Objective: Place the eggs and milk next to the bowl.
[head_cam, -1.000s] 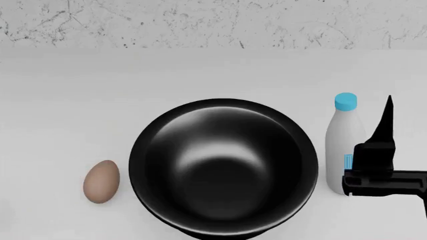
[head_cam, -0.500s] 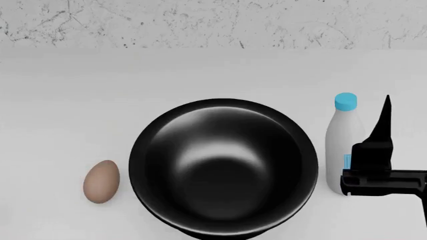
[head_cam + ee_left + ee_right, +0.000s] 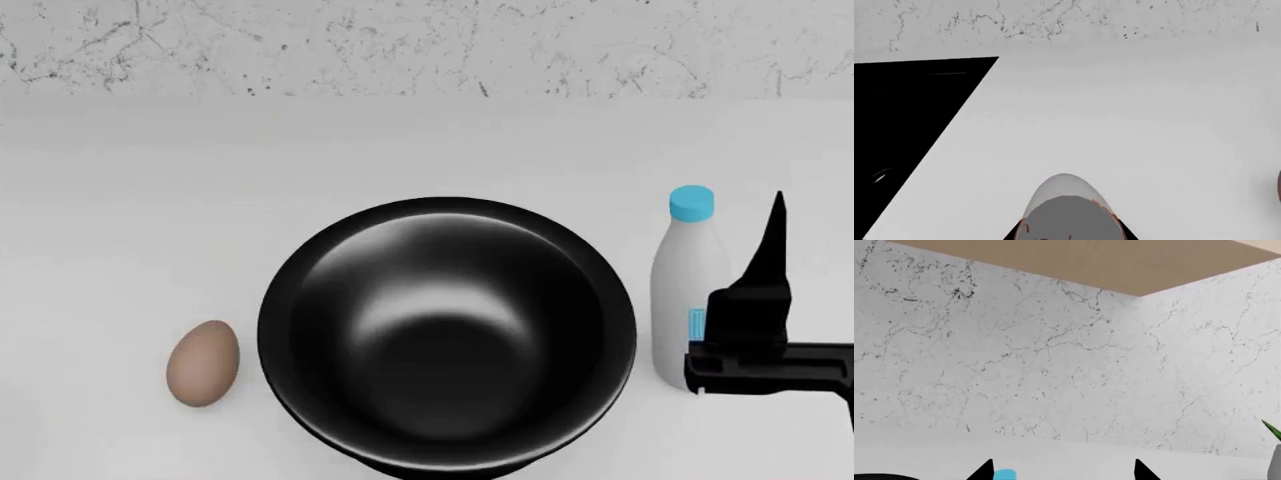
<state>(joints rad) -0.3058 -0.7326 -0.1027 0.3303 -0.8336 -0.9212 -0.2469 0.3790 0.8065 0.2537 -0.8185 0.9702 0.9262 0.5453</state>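
The milk (image 3: 689, 300) stands upright just right of the bowl (image 3: 447, 335); the right tool (image 3: 763, 300), fingers spread, should retreat straight without tipping it.

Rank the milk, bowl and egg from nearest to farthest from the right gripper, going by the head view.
1. Milk: right beside the right gripper, at the bowl's right side.
2. Bowl: centre of the counter, just past the milk.
3. Egg: at the bowl's left side, farthest away.
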